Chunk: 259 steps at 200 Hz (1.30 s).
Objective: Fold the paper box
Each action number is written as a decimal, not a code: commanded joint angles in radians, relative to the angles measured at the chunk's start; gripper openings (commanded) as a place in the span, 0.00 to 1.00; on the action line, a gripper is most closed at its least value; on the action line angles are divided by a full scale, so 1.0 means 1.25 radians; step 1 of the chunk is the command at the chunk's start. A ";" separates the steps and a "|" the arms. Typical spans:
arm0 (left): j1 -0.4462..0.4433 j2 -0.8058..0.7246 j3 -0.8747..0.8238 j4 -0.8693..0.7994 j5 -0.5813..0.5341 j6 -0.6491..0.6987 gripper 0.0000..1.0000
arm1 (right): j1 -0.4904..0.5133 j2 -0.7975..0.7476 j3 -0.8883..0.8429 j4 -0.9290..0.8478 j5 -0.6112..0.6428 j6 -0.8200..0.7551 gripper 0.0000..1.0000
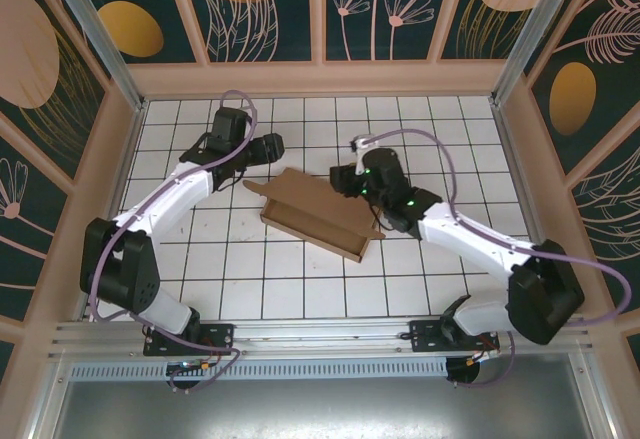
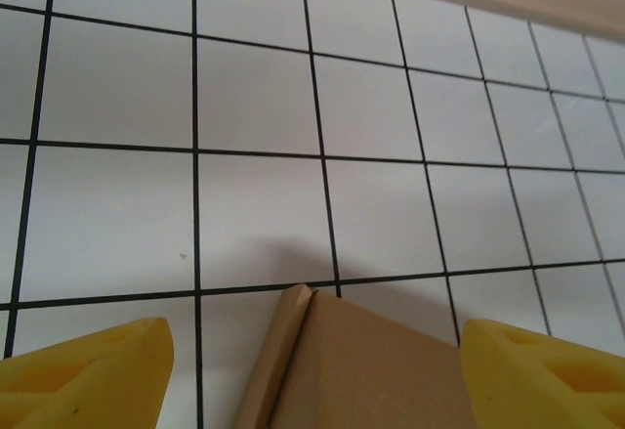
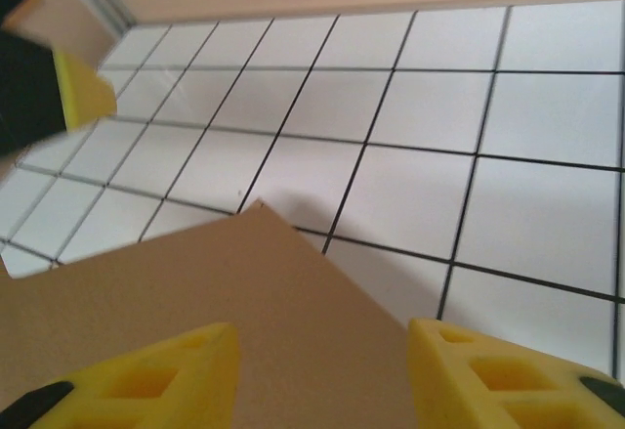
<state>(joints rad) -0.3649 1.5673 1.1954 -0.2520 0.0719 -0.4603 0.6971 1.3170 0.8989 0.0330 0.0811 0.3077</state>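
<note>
Currently paper box (image 1: 318, 215) sits mid-table (image 1: 250, 281), long axis 10 to 4 o'clock, a shallow tray. Left gripper (image 2: 314, 331) is at the box's 11 o'clock, jaws wide, by an end corner; contact unclear. Right gripper (image 3: 322, 331) is at 1 o'clock, jaws partly apart over a flat panel, no pinch visible. My guess: both are staged to fold the far side. Both wrist views crop the cardboard, and I can't make out tabs or slots.

White black-gridded tabletop (image 1: 250, 279), wooden-framed dark floral wall panels (image 1: 270, 9) around.
</note>
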 commanded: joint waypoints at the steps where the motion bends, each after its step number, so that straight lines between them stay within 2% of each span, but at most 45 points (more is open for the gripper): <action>1: 0.001 0.031 0.010 -0.032 0.030 0.040 0.76 | -0.033 -0.016 0.023 -0.118 -0.070 0.070 0.50; 19: 0.001 0.024 -0.018 -0.019 0.034 0.036 0.75 | -0.049 -0.030 0.021 -0.175 -0.057 0.105 0.52; 38: 0.001 0.013 -0.039 -0.015 0.031 0.037 0.75 | -0.088 -0.044 0.031 -0.253 -0.022 0.222 0.53; 53: 0.000 0.007 -0.051 -0.013 0.036 0.030 0.75 | -0.115 -0.031 0.051 -0.325 -0.033 0.318 0.53; 77: -0.001 0.001 -0.070 -0.012 0.046 0.023 0.75 | -0.116 0.009 0.077 -0.399 -0.074 0.409 0.53; 128: 0.000 -0.015 -0.110 -0.007 0.071 0.005 0.75 | -0.116 0.024 0.076 -0.450 -0.113 0.462 0.61; 149: -0.001 -0.023 -0.125 -0.010 0.075 0.003 0.75 | -0.115 0.012 0.074 -0.484 -0.070 0.449 0.63; 153: 0.000 -0.025 -0.127 -0.010 0.075 0.002 0.74 | -0.139 0.010 0.073 -0.489 -0.066 0.447 0.63; 203: 0.000 -0.055 -0.161 -0.011 0.095 -0.019 0.74 | -0.147 -0.008 0.036 -0.447 -0.190 0.473 0.67; 232: 0.000 -0.062 -0.174 0.000 0.093 -0.030 0.74 | -0.140 -0.017 -0.016 -0.374 -0.272 0.527 0.67; 259: 0.000 -0.069 -0.220 0.027 0.123 -0.062 0.71 | -0.125 -0.018 -0.047 -0.325 -0.287 0.557 0.66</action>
<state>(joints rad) -0.3649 1.5043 0.9680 -0.2459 0.1825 -0.4911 0.5259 1.3212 0.8764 -0.4530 -0.2169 0.9443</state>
